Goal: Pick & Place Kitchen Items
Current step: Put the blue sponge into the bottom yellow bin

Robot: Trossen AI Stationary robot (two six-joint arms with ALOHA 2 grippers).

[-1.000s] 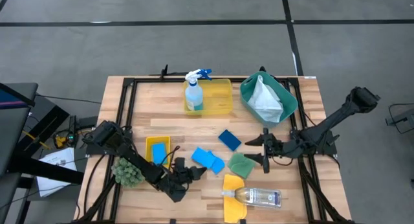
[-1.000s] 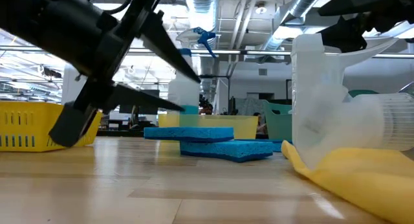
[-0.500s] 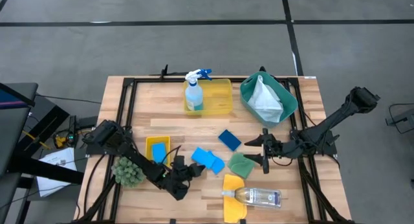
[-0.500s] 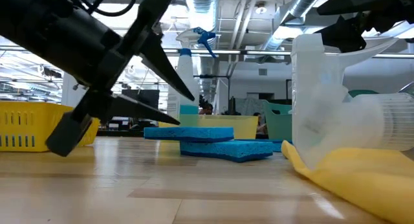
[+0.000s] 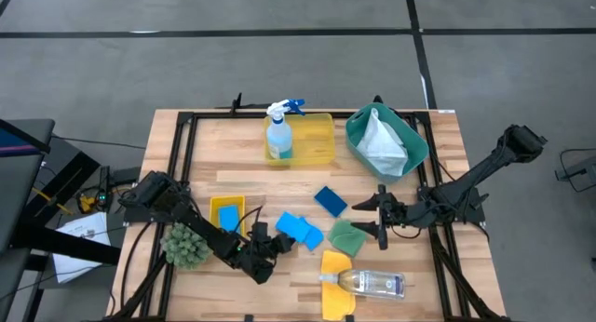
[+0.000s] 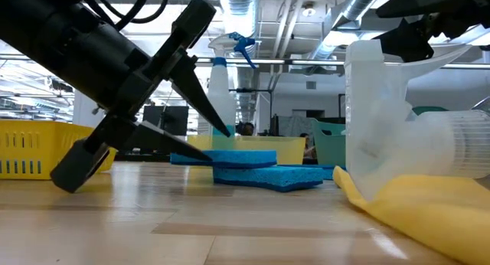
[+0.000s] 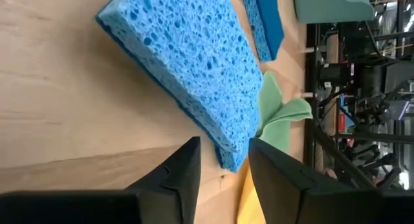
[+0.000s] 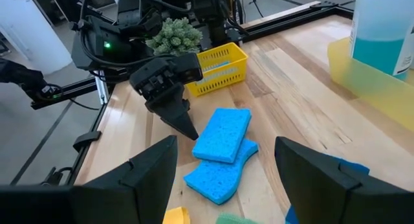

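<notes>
Two blue sponges lie stacked near the table's middle front, the upper sponge (image 5: 292, 224) resting on the lower sponge (image 5: 310, 236). My left gripper (image 5: 276, 237) is open and low at the upper sponge's near-left corner (image 7: 228, 160), one finger on each side of it. My right gripper (image 5: 377, 216) is open and empty, just right of a green cloth (image 5: 348, 236). A third blue sponge (image 5: 329, 201) lies farther back. A clear bottle (image 5: 374, 283) lies on a yellow cloth (image 5: 335, 271). My left gripper comes at the upper sponge's corner slanting down from the table's near-left side. Its fingertips (image 6: 220, 136) stand at the sponge's end (image 6: 184, 157). I cannot tell whether they touch it.
A spray bottle (image 5: 277, 136) stands in the large yellow tray (image 5: 321, 136) at the back. A teal bin (image 5: 410, 136) holds a white cloth (image 5: 380, 140). A small yellow tray (image 5: 226, 207) holds a blue sponge (image 5: 228, 221). A spiky green ball (image 5: 184, 248) sits beside it.
My left gripper has come lower, closing on the stacked sponges. Its fingertips now stand at the upper sponge's end. The sponges have stayed where they were.
</notes>
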